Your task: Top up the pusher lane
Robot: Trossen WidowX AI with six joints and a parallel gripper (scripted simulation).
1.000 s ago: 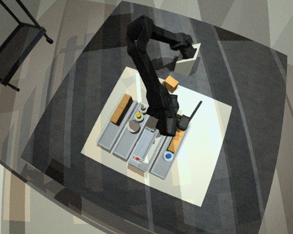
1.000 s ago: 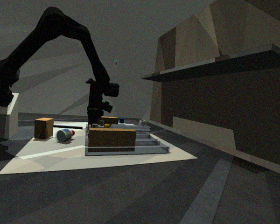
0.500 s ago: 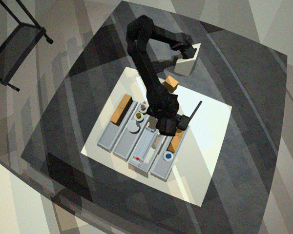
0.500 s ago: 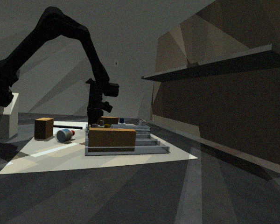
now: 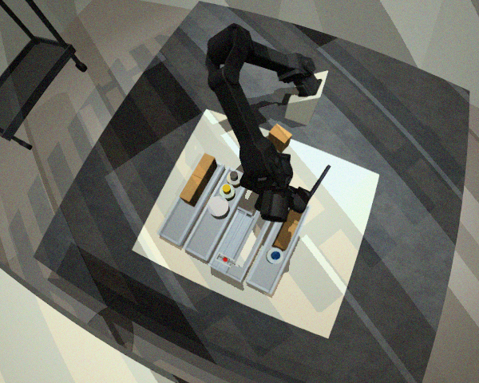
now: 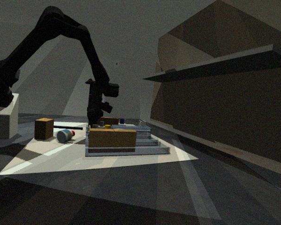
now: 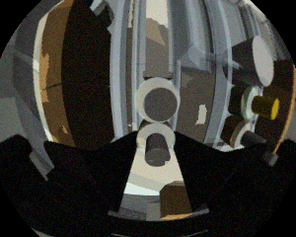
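Observation:
My gripper (image 7: 155,134) (image 6: 91,123) points down at the front end of the sprung lane, shut on a pale jar with a grey cap (image 7: 157,149). The matching jar (image 7: 158,103) stands in the lane (image 7: 173,49) right behind the held one, roughly in line with it. Any gap between the two is too small to judge. The pusher plate is not clear behind the old jar. The front stop and the held jar's base are hidden, so its contact with the floor cannot be told. In the top view the arm covers both jars.
The neighbouring lane holds a grey-capped jar (image 5: 233,177), a yellow-capped jar (image 5: 226,190) and a white cylinder (image 5: 219,207). Outer lanes hold brown boxes (image 5: 198,178) and a blue-capped jar (image 5: 275,255). A red-capped jar (image 6: 64,135) lies near a brown block (image 6: 43,129) and a dark rod (image 5: 318,181).

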